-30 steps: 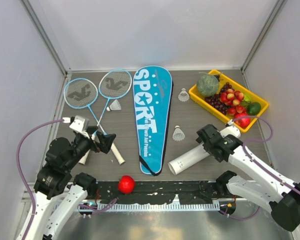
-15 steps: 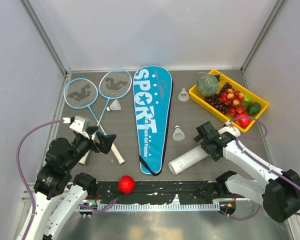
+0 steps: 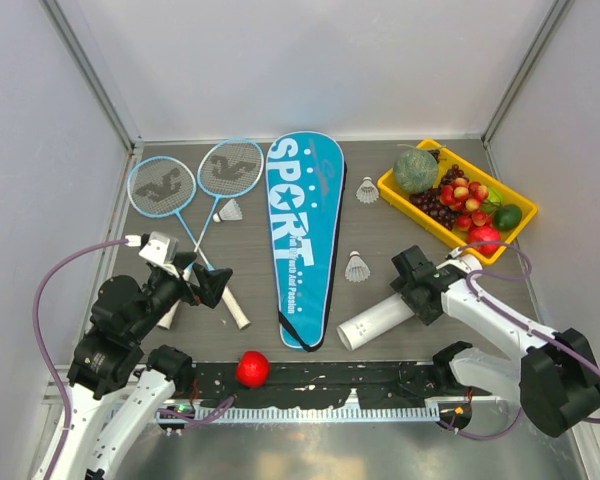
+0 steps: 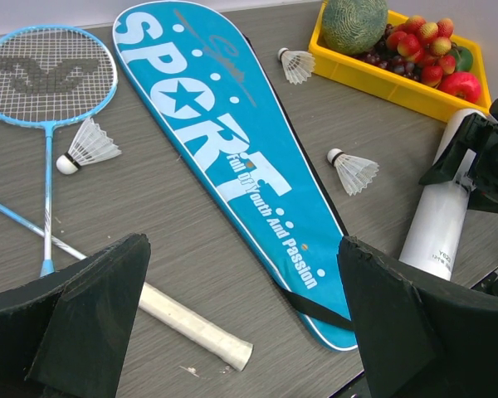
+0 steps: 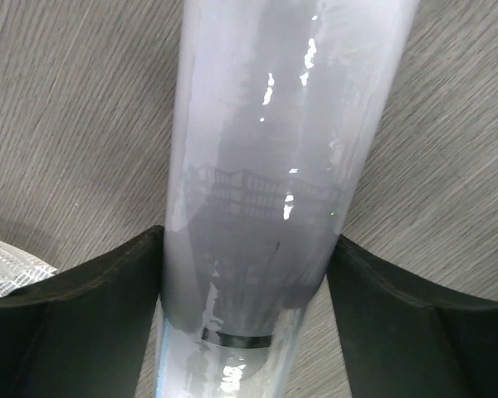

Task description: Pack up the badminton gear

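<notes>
Seen from above: right gripper (image 3: 417, 297) fingers masked by its own wrist around the middle of the white cardboard tube (image 3: 378, 321), lying right of the blue SPORT cover (image 3: 302, 235); left gripper (image 3: 202, 285) above two crossed racket handles (image 3: 237, 312). Seen from the left wrist: spread wide, gripping nothing, finger bases cut off below; three shuttlecocks (image 4: 351, 172) loose around the cover. Seen from the right wrist: tube ends cropped, both fingers (image 5: 83, 315) pressed to its sides, clasping it.
</notes>
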Motion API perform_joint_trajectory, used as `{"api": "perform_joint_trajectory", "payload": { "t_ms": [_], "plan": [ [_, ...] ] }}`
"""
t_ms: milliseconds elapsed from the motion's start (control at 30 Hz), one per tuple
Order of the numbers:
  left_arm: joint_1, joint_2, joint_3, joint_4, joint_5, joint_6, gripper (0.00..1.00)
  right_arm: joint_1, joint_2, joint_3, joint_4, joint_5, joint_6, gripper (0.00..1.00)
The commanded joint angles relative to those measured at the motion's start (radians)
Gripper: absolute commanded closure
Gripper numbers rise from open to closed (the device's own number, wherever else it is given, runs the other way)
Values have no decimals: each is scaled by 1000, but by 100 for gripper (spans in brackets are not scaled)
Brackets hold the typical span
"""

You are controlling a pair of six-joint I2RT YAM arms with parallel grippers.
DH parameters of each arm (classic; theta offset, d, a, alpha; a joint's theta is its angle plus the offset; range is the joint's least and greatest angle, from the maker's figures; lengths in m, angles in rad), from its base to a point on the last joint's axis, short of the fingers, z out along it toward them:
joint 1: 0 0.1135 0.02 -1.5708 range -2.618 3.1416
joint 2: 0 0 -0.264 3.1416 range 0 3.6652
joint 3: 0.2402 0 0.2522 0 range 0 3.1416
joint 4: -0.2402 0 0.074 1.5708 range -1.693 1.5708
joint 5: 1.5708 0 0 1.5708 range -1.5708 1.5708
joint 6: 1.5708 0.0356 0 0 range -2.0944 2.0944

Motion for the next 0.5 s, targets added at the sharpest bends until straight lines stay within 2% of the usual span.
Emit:
{"api": "perform_joint_trajectory", "payload": {
  "t_ms": [0, 133, 333, 467],
  "plan": [
    [-2, -3, -3, 45, 18, 3, 0, -4, -59, -18, -40, 10, 64, 25],
    [-4, -3, -4, 43, 18, 3, 1, -7, -157, -5, -121, 63, 104, 37],
    [-4, -5, -6, 43, 18, 3, 0, -5, -338, 37, -243, 144, 141, 38],
    [-2, -3, -4, 43, 15, 0, 0, -5, -438, 103, -278, 212, 95, 38]
  ]
}}
